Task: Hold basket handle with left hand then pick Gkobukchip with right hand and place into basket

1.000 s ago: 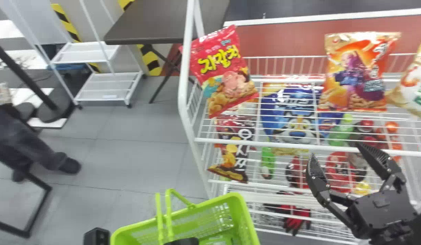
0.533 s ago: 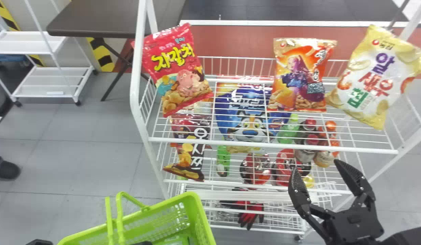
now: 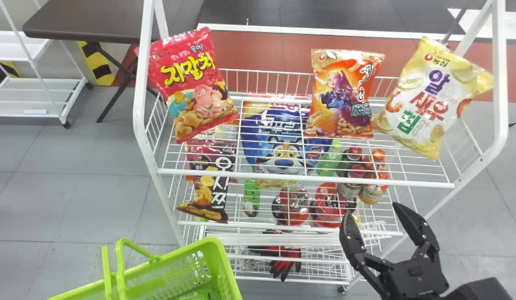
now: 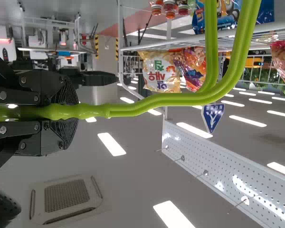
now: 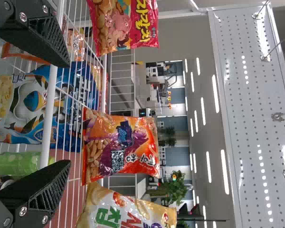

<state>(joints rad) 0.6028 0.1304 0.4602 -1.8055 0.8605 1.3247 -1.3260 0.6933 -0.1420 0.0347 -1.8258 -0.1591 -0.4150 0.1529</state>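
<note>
The green basket [image 3: 226,271] sits low before the white rack [image 3: 304,178], its contents too cut off to tell, while the rack has a red bag [image 3: 195,87], an orange bag [image 3: 343,96] and a yellow bag [image 3: 433,98] up top, with a blue bag [image 3: 279,141] below (which one is the Gkobukchip, I can't tell). The left gripper [image 4: 69,111] is clamped round the basket's handle [image 4: 180,99]. Spread wide and holding nothing, the right gripper [image 3: 372,212] points up at the rack's right-hand part, near its front.

Head view: the rack [image 3: 408,183] and basket [image 3: 224,268] have shifted left. The right end effector [image 3: 371,208] has shifted lower left.
</note>
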